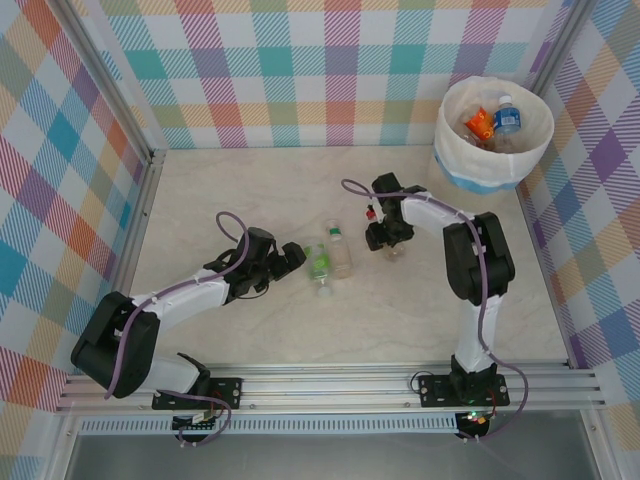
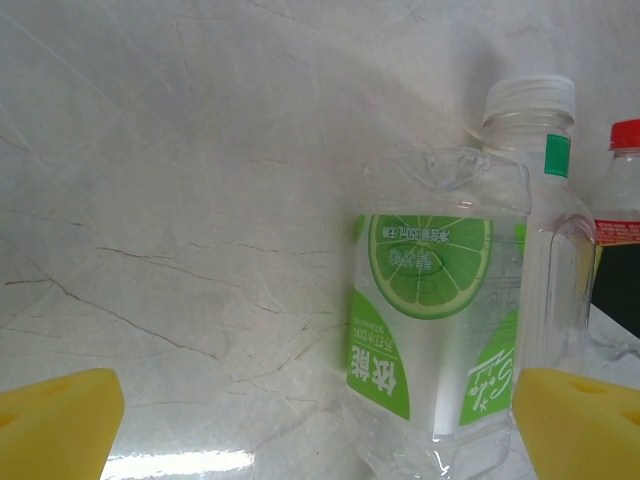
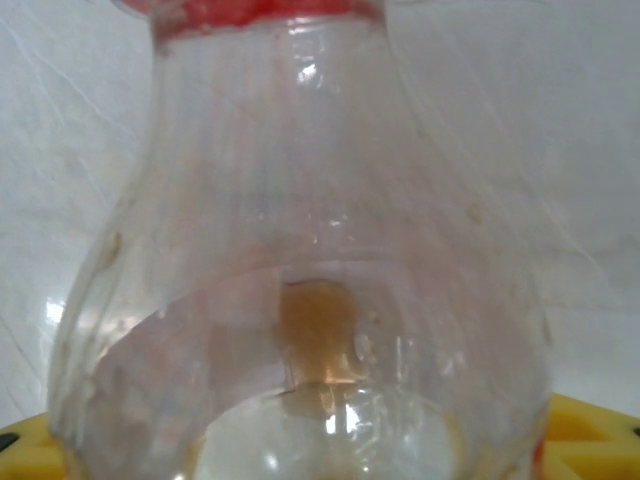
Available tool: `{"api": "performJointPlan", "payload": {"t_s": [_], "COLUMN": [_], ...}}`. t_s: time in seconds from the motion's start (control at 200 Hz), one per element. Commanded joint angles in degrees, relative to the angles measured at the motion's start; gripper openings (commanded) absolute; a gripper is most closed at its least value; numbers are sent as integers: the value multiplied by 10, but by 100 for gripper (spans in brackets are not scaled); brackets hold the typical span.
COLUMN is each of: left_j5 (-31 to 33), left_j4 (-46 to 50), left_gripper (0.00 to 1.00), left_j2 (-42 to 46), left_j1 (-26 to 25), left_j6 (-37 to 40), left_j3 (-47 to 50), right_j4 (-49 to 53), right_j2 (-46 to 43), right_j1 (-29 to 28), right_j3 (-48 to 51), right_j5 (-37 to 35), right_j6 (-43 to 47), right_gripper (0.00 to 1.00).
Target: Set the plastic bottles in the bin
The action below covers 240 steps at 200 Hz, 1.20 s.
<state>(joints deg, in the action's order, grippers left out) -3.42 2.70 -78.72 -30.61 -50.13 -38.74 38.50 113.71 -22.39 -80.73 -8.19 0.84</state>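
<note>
My left gripper (image 1: 293, 257) is a little above the table (image 1: 230, 190) with its fingers wide apart. In the left wrist view the green-label bottle (image 2: 430, 330) lies between the two yellow pads (image 2: 55, 420), close to the right-hand pad and well clear of the other. A clear bottle (image 2: 528, 110) lies just behind it, touching or nearly so.

My right gripper (image 1: 387, 240) is on the red-capped bottle (image 1: 372, 213). In its wrist view the bottle's body (image 3: 300, 250) reaches to the yellow pads at both lower corners, so I judge it clamped, though I cannot tell whether it is off the table.

The bin (image 1: 455, 160) stands at the far right corner with a few bottles (image 1: 507, 118) inside.

The step in hand, as I judge it, is carrying the red-capped bottle to the bin. I would lift it straight up first so the base clears the table, swing it high enough to pass the rim, and let go only when the bottle is fully over the opening.

For the left side, I would shift sideways to centre the green-label bottle before closing. Otherwise the near pad may shove it into the clear bottle.
</note>
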Motion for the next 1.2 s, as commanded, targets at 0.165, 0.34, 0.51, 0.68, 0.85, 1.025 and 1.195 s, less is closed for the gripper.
{"api": "performJointPlan", "payload": {"t_s": [0.165, 0.34, 0.51, 0.68, 0.85, 1.025, 1.195], "left_j5": [1, 60, 89, 61, 64, 66, 67], "left_j4": [21, 83, 102, 100, 94, 93, 93], "left_gripper": [100, 100, 100, 100, 100, 100, 100], "left_j2": [-15, -17, -35, -62, -64, -66, -63], "left_j1": [-1, -37, -66, -78, -79, -77, -72], "left_j6": [13, 60, 81, 75, 73, 76, 75], "left_j3": [-38, -85, -118, -142, -141, -136, -134], "right_j4": [-85, -122, -148, -161, -165, -186, -202], "right_j2": [-134, -203, -267, -291, -293, -294, -274], "right_j1": [-19, -24, -24, -22, -5, 52, 131], "right_j3": [54, 74, 67, 37, -6, -57, -119], "right_j5": [-47, -45, 12, 23, 51, 113, 160], "right_j6": [6, 15, -4, -1, -3, -29, -94], "right_gripper": [50, 49, 49, 50, 51, 50, 49]}}
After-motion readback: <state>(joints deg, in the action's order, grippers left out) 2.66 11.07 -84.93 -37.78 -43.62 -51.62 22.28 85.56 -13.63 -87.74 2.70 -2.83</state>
